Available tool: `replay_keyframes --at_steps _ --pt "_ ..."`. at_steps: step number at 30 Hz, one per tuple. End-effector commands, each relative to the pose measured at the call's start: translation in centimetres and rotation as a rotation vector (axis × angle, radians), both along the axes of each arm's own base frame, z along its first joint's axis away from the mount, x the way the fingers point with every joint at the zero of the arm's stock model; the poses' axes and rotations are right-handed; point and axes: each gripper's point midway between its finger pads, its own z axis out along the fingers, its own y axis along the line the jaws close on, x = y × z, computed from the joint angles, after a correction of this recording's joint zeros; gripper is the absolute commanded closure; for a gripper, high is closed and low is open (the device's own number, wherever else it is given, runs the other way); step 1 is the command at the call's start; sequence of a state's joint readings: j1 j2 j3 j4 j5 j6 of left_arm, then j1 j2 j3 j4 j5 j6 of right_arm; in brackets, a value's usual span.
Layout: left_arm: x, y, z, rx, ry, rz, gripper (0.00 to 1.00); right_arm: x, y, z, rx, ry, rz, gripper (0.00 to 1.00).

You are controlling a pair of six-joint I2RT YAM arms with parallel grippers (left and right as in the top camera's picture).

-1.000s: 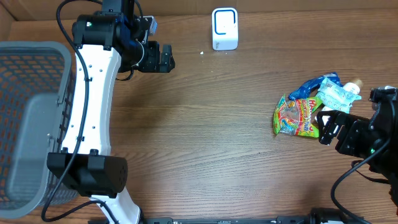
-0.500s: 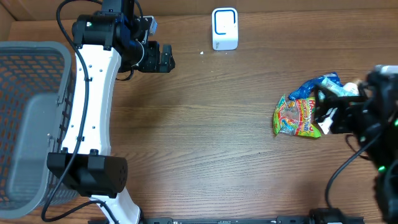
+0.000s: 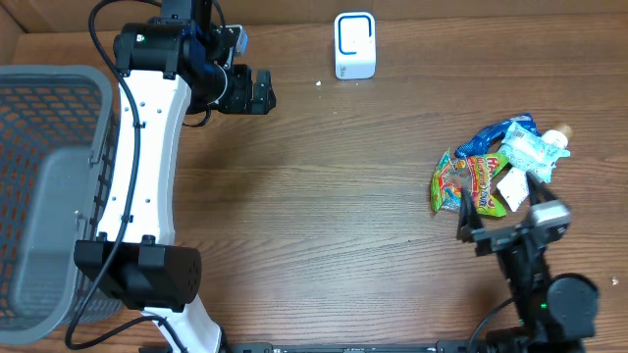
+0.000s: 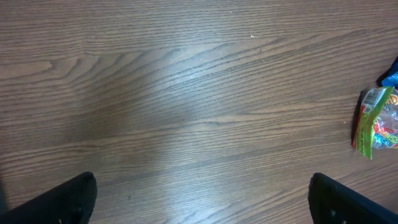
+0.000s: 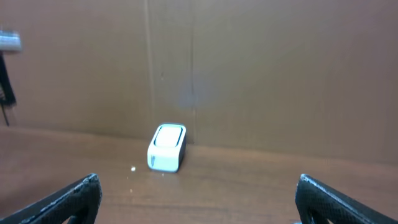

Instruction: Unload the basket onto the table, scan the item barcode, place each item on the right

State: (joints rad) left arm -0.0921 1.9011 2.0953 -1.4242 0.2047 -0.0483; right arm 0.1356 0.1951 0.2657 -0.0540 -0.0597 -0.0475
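Legible text: none for you to log in any view; the colourful snack bag (image 3: 469,184) carries red lettering on a yellow patch, too small to read. The white scanner (image 3: 354,45) shows a blue rounded outline and a faint mark below it; you cannot read that either.

A white scanner (image 3: 354,45) with a blue-outlined face stood upright at the far edge of the table (image 3: 334,196). Well apart from it, on the right side, a colourful candy bag (image 3: 469,183) lay flat, touching a blue wrapper (image 3: 496,134) and a pale spouted pouch (image 3: 533,152).
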Motion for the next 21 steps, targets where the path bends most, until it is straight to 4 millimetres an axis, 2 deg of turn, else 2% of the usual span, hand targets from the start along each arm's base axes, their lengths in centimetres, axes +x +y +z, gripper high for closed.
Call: replay_keyframes --at_steps 1,4,8,15,21 --pt "0.1 -0.3 0.7 0.007 -0.025 -0.025 0.0 -0.3 0.0 -2.9 -0.01 -0.041 -0.005 0.0" --pt "0.1 -0.3 0.7 0.007 -0.025 -0.025 0.0 -0.3 0.0 -4.7 -0.01 -0.041 -0.005 0.0" --pt "0.1 -0.3 0.7 0.007 -0.025 -0.025 0.0 -0.1 0.0 -5.9 -0.012 -0.034 -0.006 0.0" --pt "0.1 -0.3 0.7 0.007 -0.025 -0.025 0.0 0.0 0.1 -8.5 -0.04 0.068 0.001 0.0" --pt "0.1 -0.3 0.7 0.007 -0.025 -0.025 0.0 0.0 0.2 -8.8 -0.04 0.082 0.006 0.0"
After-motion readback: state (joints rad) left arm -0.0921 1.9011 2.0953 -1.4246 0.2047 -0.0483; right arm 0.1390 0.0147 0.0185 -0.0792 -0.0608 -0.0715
